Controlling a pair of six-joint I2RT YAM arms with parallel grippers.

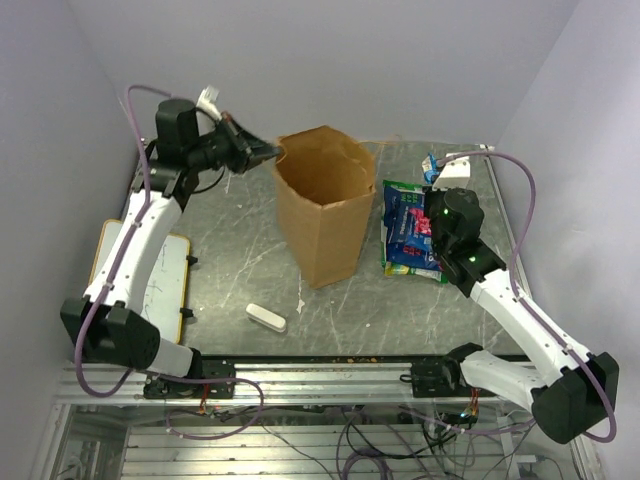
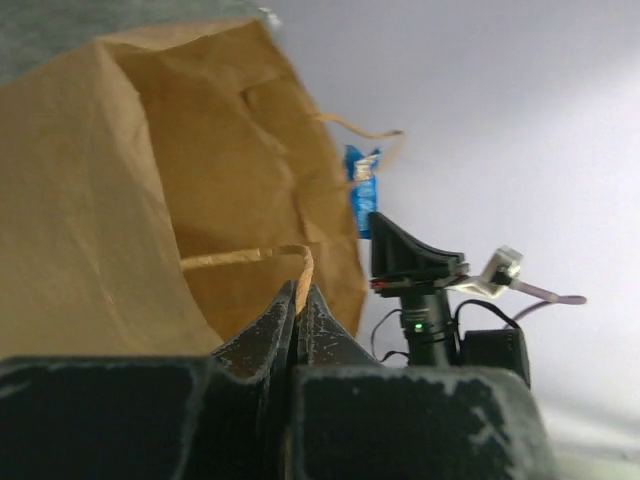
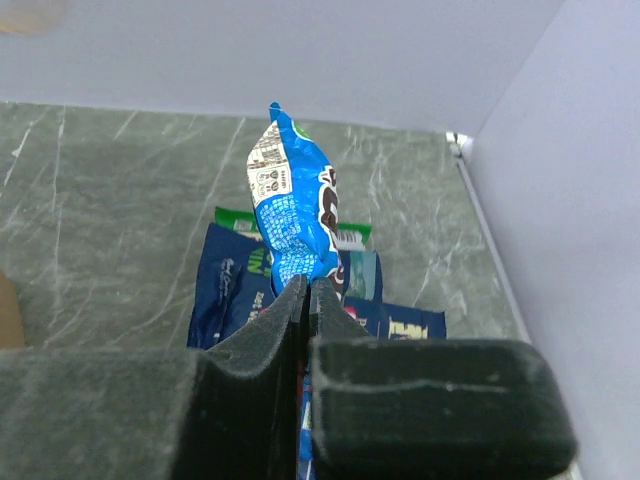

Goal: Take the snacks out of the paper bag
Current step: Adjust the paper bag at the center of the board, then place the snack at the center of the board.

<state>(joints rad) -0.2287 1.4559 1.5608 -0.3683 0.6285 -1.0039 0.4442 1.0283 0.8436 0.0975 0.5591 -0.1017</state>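
The brown paper bag [image 1: 322, 215] stands upright and open at mid-table; it fills the left of the left wrist view [image 2: 120, 200]. My left gripper [image 1: 272, 152] [image 2: 300, 290] is shut on the bag's twisted handle [image 2: 250, 257] at its back-left rim. My right gripper [image 1: 434, 180] [image 3: 308, 286] is shut on a light-blue snack packet [image 3: 295, 200] and holds it up, right of the bag [image 1: 431, 165]. Below it a pile of dark-blue and green snack packets [image 1: 408, 232] [image 3: 228, 280] lies flat on the table. The bag's inside bottom is hidden.
A small white oblong block [image 1: 267, 317] lies on the table in front of the bag. A white board with a wooden frame [image 1: 165, 275] lies at the left edge under the left arm. Walls close in the back and both sides.
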